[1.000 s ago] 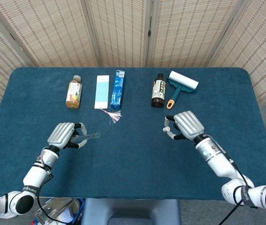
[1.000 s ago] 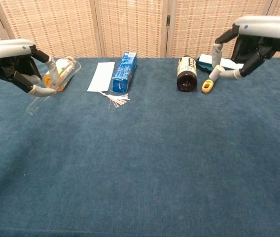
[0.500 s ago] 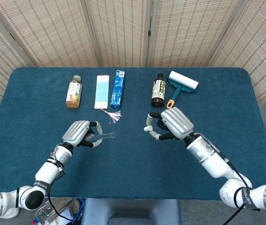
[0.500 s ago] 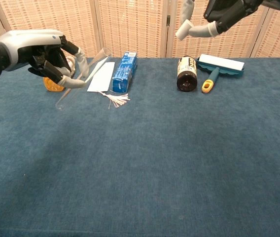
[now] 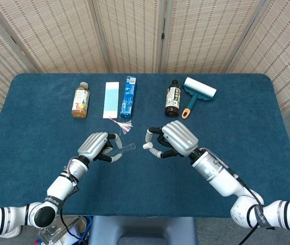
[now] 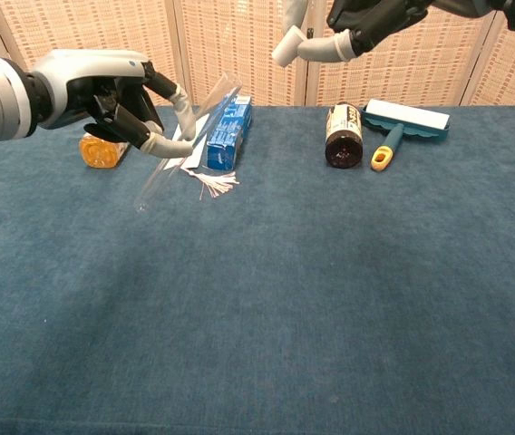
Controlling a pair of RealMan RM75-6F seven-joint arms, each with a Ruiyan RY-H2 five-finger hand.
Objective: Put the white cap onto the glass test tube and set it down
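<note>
test tube (image 6: pixel 188 138): centre-left of the chest view, tilted, open end up-right, grasped by the left hand (image 6: pixel 117 98)
white cap (image 6: pixel 287 46): top centre, pinched by the right hand (image 6: pixel 366 20), apart from the tube mouth
next: line the cap up with the tube's axis, then close the gap slowly

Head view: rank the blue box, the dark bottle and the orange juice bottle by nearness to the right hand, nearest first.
From the right hand:
1. Dark bottle, straight behind the hand.
2. Blue box, behind and to the left.
3. Orange juice bottle, far left, past the pale card.
</note>
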